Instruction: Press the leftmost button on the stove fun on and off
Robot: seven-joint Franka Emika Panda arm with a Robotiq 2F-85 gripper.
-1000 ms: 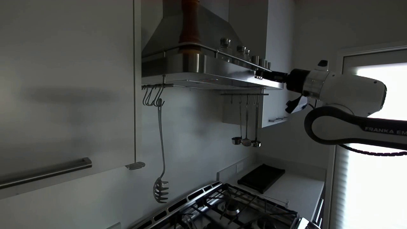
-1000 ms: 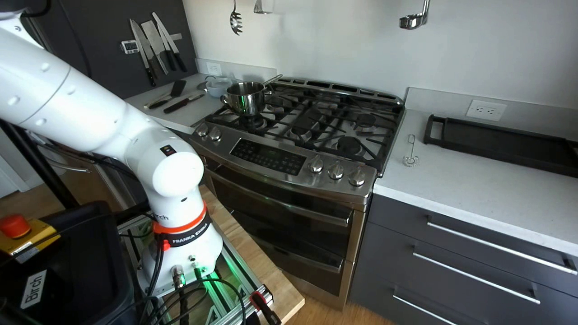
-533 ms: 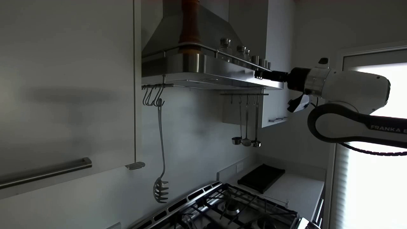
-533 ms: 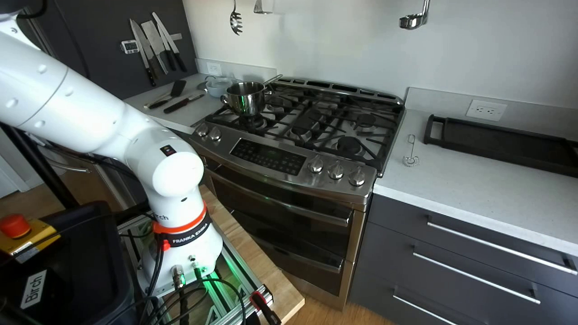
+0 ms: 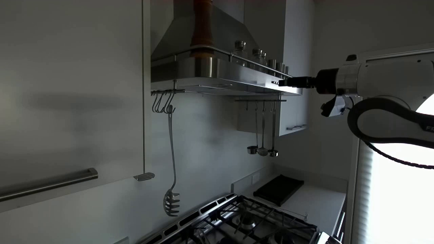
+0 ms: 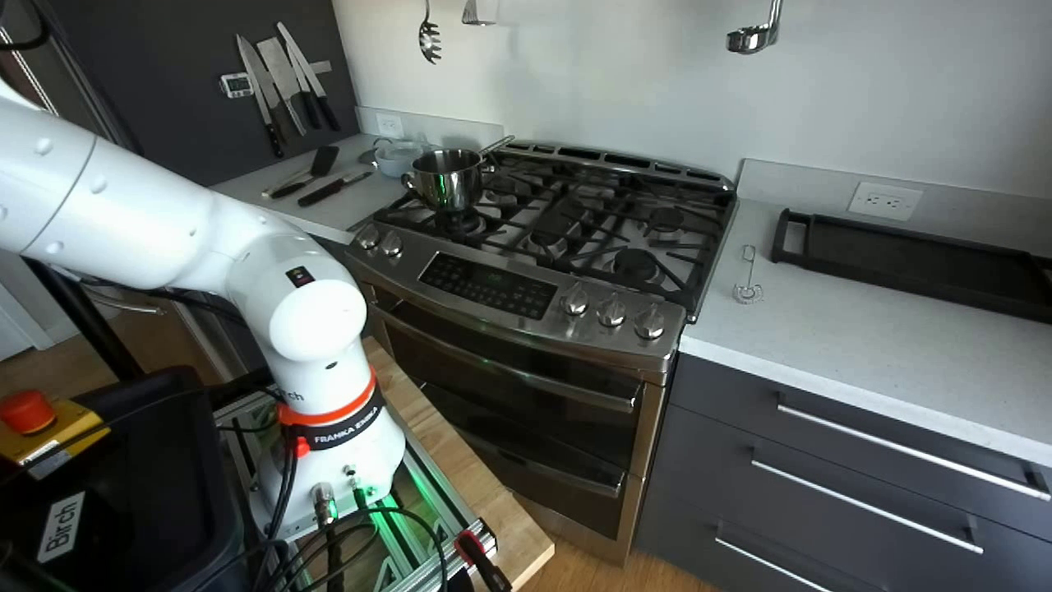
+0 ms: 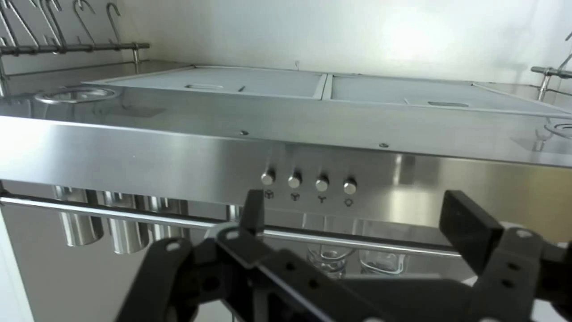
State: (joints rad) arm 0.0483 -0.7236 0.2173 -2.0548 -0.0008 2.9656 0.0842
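Note:
The stove fan is the steel hood (image 5: 244, 74). In the wrist view, which stands upside down, its front panel (image 7: 192, 158) carries a row of several small round buttons. The leftmost button (image 7: 350, 186), at the picture's right end, has a lamp symbol; the others, such as the button (image 7: 268, 177) at the far end, have fan symbols. My gripper (image 7: 351, 205) stands open, its fingers wide apart with nothing between them. In an exterior view the black gripper (image 5: 280, 83) points level at the panel, just right of the buttons (image 5: 275, 82). No fingertip covers a button.
A rail (image 7: 357, 241) runs along the hood's top, with glass jars (image 7: 382, 261) and metal canisters (image 7: 80, 219) behind it and a wooden mill (image 5: 202, 27). Utensils (image 5: 263, 135) hang below the hood. A pot (image 6: 448, 181) stands on the stove (image 6: 526, 321).
In an exterior view my arm and gripper have drawn back to the right, away from the hood's front, and the buttons now show left of the fingertips. The hood has not moved.

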